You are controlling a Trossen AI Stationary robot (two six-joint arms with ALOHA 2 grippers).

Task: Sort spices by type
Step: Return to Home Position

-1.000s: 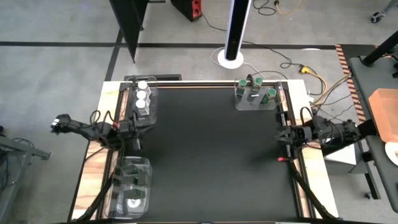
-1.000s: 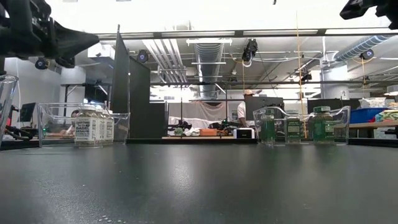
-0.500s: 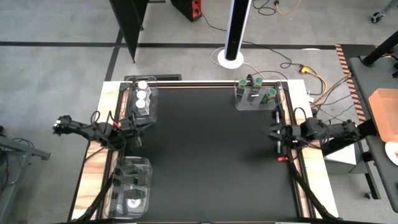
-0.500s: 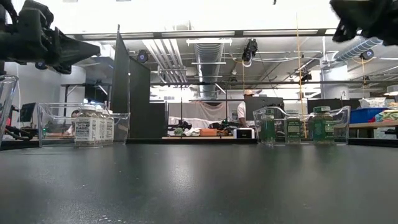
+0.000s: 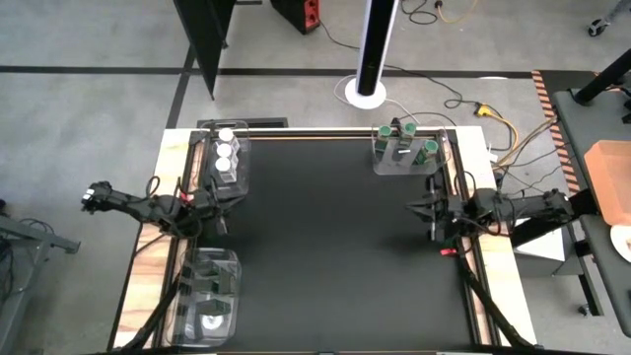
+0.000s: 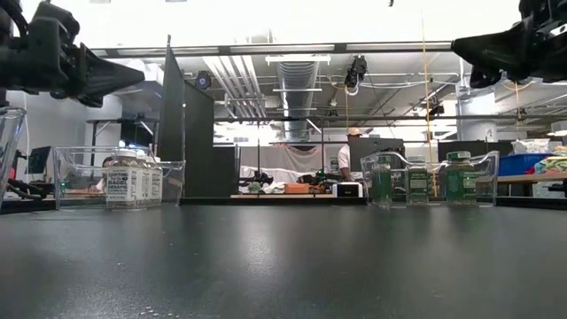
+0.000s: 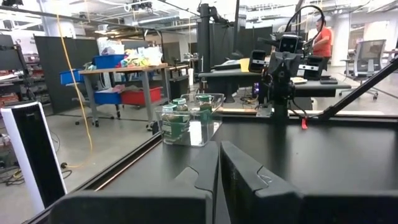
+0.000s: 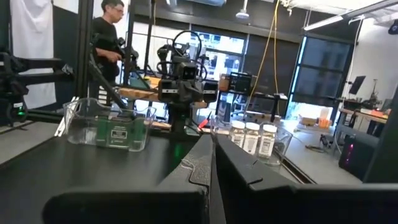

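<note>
- Left gripper [image 5: 221, 203] is over the left edge of the table [image 5: 335, 247], in the gap between the two left trays. Its own wrist view shows the fingers pressed together with nothing between them.
- Right gripper [image 5: 426, 211] sits over the right edge, just nearer than the far-right tray [image 5: 394, 166]. It's closed up and empty too.
- White-lidded jars [image 5: 224, 151] are in the far-left tray [image 5: 229, 183], three in a row running far to near. All stand upright, long axis vertical, lids up.
- Green-lidded jars [image 5: 408, 129] are bunched in the far-right tray, also upright with lids up.
- Near-left tray [image 5: 237, 266] holds some dark containers [image 5: 207, 296]. I honestly can't tell whether they're standing or lying down.
- No jars loose on the mat, so the sorting looks finished to me. The step in hand reads as the arms heading to their rest pose.
- The next move shouldn't need any grasping: just keep each arm about where it is, staying high enough to clear the tray walls. The left one is the closest call, tucked in beside the far-left tray.
</note>
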